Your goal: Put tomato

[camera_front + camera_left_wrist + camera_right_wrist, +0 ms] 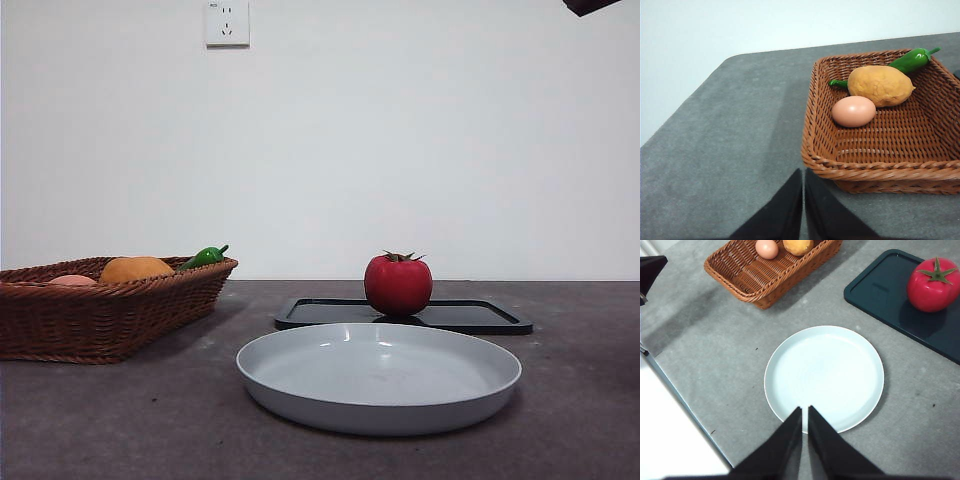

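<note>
Sitting upright on the dark tray (480,318), the tomato (398,285) is just beyond the empty grey plate (380,376). Right gripper (805,412) hangs above the plate, jaws closed, empty. Left gripper (803,175) closed, empty, near the wicker basket (880,167).

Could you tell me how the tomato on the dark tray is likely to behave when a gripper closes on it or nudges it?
The tomato looks round and glossy, so the jaws may slip unless they close across its widest part. Standing free on the flat dark tray, it would probably roll if nudged. Its smooth, even sheen hints at a firm skin, though its weight can't be judged.
</note>
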Robot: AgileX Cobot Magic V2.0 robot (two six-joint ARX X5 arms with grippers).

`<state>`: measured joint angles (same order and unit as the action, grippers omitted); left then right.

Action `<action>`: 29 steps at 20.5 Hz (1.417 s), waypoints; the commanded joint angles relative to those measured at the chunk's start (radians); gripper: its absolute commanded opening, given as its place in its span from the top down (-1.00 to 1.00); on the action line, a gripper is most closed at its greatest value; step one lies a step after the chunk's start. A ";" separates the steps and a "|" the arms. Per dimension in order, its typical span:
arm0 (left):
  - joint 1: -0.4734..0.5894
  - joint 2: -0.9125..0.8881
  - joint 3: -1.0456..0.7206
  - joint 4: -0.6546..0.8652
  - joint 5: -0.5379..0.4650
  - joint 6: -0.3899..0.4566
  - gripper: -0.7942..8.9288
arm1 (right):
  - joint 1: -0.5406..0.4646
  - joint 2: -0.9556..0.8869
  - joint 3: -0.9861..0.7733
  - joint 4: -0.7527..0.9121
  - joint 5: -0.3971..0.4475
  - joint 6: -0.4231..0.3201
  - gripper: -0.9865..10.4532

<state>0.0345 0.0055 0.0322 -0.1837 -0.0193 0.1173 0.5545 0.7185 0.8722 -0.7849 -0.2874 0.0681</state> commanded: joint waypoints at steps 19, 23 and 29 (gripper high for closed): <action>0.001 -0.003 -0.021 -0.007 0.000 -0.006 0.82 | -0.092 -0.059 -0.016 0.120 0.059 -0.063 0.81; 0.001 -0.003 -0.021 -0.007 0.000 -0.006 0.82 | -0.318 -0.220 -0.155 0.342 0.057 -0.050 0.81; 0.001 -0.003 -0.021 -0.006 0.000 -0.006 0.82 | -0.528 -0.458 -0.486 0.654 0.125 -0.045 0.81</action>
<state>0.0345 0.0051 0.0322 -0.1837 -0.0196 0.1165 0.0357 0.2768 0.4095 -0.1627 -0.1738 0.0227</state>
